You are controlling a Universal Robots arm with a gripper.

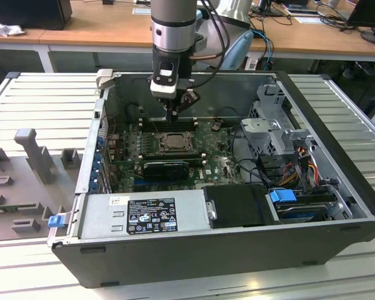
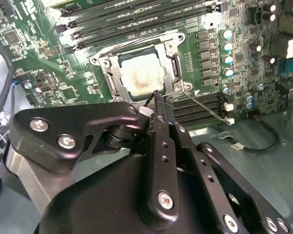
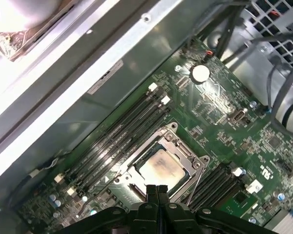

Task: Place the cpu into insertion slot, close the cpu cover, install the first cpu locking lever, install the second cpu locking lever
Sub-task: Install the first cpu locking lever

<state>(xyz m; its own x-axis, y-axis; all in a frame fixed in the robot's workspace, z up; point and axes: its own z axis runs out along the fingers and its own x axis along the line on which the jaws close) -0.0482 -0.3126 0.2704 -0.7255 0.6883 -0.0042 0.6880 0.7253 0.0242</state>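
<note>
Lever work is the step now, I think. My claw (image 3: 156,189), pressed together and holding nothing, hovers just beside the insertion slot (image 3: 122,179). The cpu (image 3: 159,168) lies inside under the cpu cover (image 3: 184,155). That thin lever (image 2: 205,105) needs a gentle push.

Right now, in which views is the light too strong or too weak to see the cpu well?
First wrist view: glare washes the case wall white, yet the cpu is evenly lit. Second wrist view: the cpu is bright and plain, the black gripper dark near it. Exterior view: the cpu sits dim in shadow.
</note>
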